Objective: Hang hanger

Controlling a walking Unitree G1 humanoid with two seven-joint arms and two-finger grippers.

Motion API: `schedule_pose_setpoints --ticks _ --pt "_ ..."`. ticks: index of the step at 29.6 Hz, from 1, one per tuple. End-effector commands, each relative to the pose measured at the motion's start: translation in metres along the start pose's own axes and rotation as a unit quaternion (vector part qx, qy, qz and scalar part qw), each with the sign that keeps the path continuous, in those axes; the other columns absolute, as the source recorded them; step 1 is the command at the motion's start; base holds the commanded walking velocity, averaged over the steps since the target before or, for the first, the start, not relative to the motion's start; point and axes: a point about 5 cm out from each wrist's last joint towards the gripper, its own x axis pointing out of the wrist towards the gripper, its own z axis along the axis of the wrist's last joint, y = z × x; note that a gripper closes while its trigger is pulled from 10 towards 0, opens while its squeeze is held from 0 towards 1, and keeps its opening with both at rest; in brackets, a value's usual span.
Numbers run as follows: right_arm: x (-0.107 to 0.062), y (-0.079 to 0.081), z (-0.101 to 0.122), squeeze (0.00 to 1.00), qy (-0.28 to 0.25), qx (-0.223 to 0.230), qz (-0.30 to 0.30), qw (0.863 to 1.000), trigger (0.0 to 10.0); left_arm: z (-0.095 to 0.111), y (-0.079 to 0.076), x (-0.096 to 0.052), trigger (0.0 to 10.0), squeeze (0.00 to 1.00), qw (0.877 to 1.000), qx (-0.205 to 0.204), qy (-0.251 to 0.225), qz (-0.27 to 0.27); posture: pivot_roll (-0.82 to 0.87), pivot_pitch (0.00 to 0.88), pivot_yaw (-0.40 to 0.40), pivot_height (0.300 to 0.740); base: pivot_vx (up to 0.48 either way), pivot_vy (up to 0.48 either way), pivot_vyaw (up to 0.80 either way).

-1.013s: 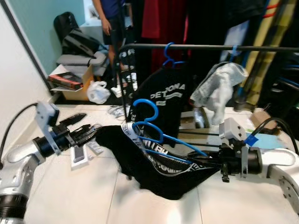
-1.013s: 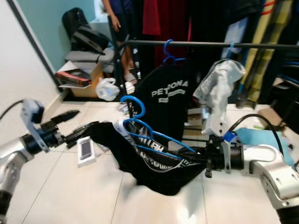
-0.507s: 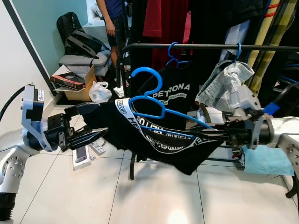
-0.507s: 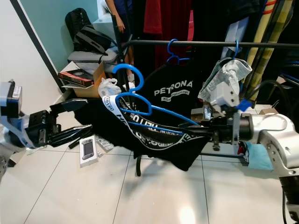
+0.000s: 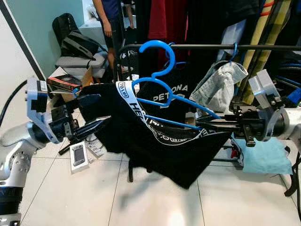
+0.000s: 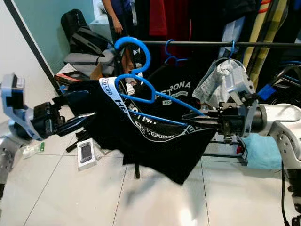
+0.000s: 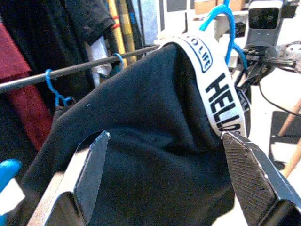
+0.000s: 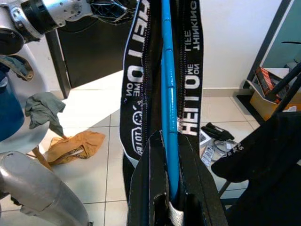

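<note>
A blue hanger carries a black shirt with a white lettered neck band. Its hook rises to the height of the black clothes rail, in front of the rail. My right gripper is shut on the hanger's right arm, and in the right wrist view the fingers pinch the blue bar. My left gripper is open at the shirt's left shoulder. In the left wrist view the black cloth lies between its spread fingers.
On the rail hang a black printed shirt on a blue hanger and a grey garment. A person stands behind, beside bags and a box. A small device and a cyan cloth lie on the tiled floor.
Both arms have lifted the hanger and shirt; the hook has risen from below the rail to rail height. The view itself has barely shifted.
</note>
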Motion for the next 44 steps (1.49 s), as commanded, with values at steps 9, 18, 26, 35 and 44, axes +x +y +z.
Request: schedule_pose_setpoints --ticks 9,18,26,35,44 --pt "-0.015 -0.008 0.017 0.00 -0.030 -0.018 -0.016 0.999 0.0 -0.008 -0.002 -0.021 10.0 0.00 0.998 0.003 0.050 0.044 -0.07 0.000 0.031 0.740 0.000 0.000 0.00" --pt "-0.022 -0.007 0.023 0.00 -0.032 -0.021 -0.011 0.999 0.0 -0.015 0.005 -0.030 10.0 0.00 0.995 -0.009 0.039 0.091 -0.08 0.000 0.030 0.740 0.000 0.000 0.00" --pt "-0.021 -0.004 0.026 0.00 -0.040 -0.021 0.004 0.999 0.0 -0.020 0.010 -0.030 10.0 0.00 0.992 -0.011 0.041 0.118 -0.09 0.000 0.036 0.740 0.000 0.000 0.00" --pt "-0.020 -0.002 0.030 0.00 -0.043 -0.018 0.015 0.999 0.0 -0.015 0.012 -0.025 10.0 0.00 0.993 -0.015 0.015 0.120 -0.09 0.000 0.037 0.740 0.000 0.000 0.00" --pt "-0.013 -0.002 0.026 0.00 -0.043 -0.011 0.022 0.999 0.0 -0.008 0.006 -0.019 0.0 0.00 0.996 -0.021 -0.007 0.084 -0.09 0.000 0.034 0.740 0.000 0.000 0.00"
